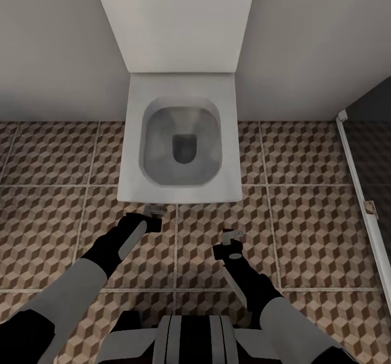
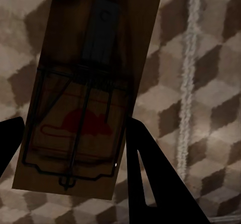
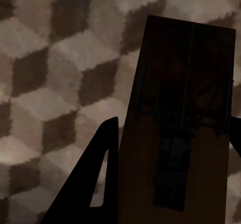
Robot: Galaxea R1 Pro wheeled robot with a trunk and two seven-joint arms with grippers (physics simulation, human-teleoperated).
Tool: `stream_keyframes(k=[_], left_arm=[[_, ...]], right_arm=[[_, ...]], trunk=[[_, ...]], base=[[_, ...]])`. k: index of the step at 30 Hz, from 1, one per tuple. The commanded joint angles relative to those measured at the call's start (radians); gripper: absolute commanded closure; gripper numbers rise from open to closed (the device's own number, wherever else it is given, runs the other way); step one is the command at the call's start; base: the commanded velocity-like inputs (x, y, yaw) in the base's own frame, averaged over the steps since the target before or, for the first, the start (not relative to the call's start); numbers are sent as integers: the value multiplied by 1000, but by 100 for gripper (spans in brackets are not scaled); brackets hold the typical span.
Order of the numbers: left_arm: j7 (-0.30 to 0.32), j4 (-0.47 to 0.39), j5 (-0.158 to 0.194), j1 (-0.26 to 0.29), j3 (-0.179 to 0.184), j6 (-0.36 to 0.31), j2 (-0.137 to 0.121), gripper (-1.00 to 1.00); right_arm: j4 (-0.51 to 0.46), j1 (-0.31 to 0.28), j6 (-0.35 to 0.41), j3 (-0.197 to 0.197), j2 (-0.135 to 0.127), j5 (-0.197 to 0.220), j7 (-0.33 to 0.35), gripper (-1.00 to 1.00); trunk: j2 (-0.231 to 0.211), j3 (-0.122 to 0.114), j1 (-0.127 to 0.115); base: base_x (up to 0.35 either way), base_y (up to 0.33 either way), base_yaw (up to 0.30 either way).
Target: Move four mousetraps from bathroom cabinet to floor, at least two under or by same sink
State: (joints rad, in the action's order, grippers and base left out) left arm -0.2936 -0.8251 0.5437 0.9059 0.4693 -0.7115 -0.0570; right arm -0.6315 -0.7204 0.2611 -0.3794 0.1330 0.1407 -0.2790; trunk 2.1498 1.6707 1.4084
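Left tool (image 1: 153, 215) clamped a mousetrap (image 2: 83, 93), right tool (image 1: 232, 239) clamped a second mousetrap (image 3: 183, 118); right board's near end cut off by frame. Both hung above the bathroom floor (image 1: 49, 152), just in front of the toilet (image 1: 179, 136). Bare tile either side, shower rail (image 1: 358, 190) far right

Bathroom floor (image 1: 304, 228): square tiles, brown/beige/cream cube print, pale grout. White square toilet (image 1: 182, 136) stands on it at 12 o'clock, against the wall. White shower rail (image 1: 361, 201) runs along it at 3 o'clock; darker tiles beyond.
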Motion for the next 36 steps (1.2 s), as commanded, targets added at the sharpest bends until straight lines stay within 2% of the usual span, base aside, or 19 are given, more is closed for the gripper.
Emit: stream_keyframes(k=[1, 12, 17, 27, 36], left_arm=[[-7, -2, 10, 1, 5, -2, -1, 100], [-7, 7, 13, 1, 8, 1, 6, 100], [-7, 12, 13, 0, 9, 2, 6, 100], [-3, 36, 15, -1, 10, 6, 12, 100], [-1, 55, 15, -1, 11, 6, 18, 100]], right_arm=[[-2, -1, 3, -5, -2, 12, -5, 100], [-87, -4, 13, -1, -23, -36, 3, 100], [-91, -11, 24, -1, -27, -43, 81, 100], [-91, -11, 29, 0, -29, -41, 154, 100], [-120, -11, 30, 1, -29, -43, 161, 100]], trunk=[[0, 0, 0], [0, 0, 0], [0, 0, 0], [0, 0, 0], [63, 29, 34]], base=[[0, 0, 0], [0, 0, 0], [0, 0, 0], [0, 0, 0], [0, 0, 0]])
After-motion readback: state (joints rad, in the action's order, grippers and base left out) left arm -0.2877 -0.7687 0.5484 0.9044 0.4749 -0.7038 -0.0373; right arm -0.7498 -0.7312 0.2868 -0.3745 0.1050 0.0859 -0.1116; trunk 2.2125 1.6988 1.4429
